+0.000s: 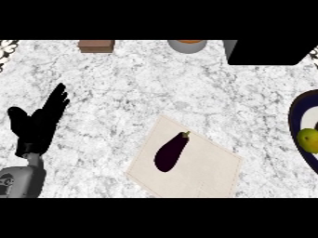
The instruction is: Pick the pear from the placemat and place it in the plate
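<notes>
Pear (311, 140): yellow-green, lying in the plate (300, 116) at the right edge of the frame, beside the plate's dark centre.
Plate: dark blue rim with a white band, cut off by the right edge.
Placemat (203, 172): beige, turned at an angle, lower centre of the frame on the marble tabletop (155, 83).
Eggplant (170, 151): dark purple, lying on the placemat, stem toward the upper right.
Upper edge: a brown box (96, 46) upper left, a grey bowl (187, 45) with orange contents at centre, a black block (268, 52) upper right.
Left robot hand (36, 122): at the left of the frame, fingers straight and pointing up, holding nothing, well apart from the placemat.
Right robot hand: not visible.
</notes>
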`<state>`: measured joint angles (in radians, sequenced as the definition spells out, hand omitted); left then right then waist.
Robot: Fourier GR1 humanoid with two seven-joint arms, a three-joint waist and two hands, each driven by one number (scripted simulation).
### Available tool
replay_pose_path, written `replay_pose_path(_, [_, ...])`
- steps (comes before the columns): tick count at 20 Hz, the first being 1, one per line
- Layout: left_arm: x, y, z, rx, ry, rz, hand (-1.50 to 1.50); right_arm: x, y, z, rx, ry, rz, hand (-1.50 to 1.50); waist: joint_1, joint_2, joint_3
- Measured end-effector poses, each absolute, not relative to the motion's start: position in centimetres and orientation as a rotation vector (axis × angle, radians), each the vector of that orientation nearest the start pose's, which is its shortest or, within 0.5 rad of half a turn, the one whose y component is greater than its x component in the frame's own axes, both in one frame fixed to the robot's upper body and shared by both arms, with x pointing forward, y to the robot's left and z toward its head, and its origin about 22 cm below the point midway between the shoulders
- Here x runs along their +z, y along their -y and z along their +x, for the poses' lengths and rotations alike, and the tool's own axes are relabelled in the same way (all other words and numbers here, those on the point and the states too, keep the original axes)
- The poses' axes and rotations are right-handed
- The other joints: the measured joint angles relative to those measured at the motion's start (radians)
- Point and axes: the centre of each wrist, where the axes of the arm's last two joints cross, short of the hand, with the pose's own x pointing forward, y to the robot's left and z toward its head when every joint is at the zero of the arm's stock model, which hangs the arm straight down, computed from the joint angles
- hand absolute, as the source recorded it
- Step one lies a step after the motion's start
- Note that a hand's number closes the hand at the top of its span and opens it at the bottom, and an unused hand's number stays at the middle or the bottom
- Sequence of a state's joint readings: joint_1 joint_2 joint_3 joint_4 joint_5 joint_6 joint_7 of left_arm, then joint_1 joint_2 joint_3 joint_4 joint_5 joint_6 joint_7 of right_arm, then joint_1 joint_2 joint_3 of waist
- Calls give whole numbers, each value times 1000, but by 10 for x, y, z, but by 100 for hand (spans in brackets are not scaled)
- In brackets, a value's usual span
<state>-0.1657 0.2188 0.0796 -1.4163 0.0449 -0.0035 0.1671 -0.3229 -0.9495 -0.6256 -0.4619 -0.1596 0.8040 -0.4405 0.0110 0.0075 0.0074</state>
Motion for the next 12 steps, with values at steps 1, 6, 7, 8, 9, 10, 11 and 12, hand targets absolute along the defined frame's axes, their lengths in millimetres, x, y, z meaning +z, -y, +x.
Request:
replay_pose_path(1, [21, -288, 282, -85, 1412, 164, 0, 100, 605, 192, -16, 1633, -185, -150, 0, 0, 0])
replay_pose_path(6, [22, -281, 286, -86, 1420, 161, 0, 99, 607, 186, -16, 1630, -210, -150, 1, 2, 2])
replay_pose_path(7, [21, -282, 286, -84, 1421, 163, 0, 99, 608, 183, -10, 1625, -216, -150, 0, 3, 2])
replay_pose_path(8, [23, -283, 287, -85, 1423, 161, 0, 99, 608, 183, -10, 1623, -222, -150, 2, 3, 2])
replay_pose_path(9, [24, -285, 286, -87, 1423, 157, 0, 98, 609, 180, -6, 1616, -233, -150, 5, 2, 3])
replay_pose_path(10, [24, -285, 285, -87, 1423, 154, 0, 99, 609, 179, -1, 1609, -239, -150, 7, 2, 3])
replay_pose_path(11, [24, -284, 286, -87, 1420, 149, 0, 100, 610, 179, 5, 1604, -245, -150, 8, 3, 3])
replay_pose_path(12, [24, -283, 285, -87, 1419, 150, 0, 98, 610, 177, 7, 1598, -252, -150, 8, 3, 4])
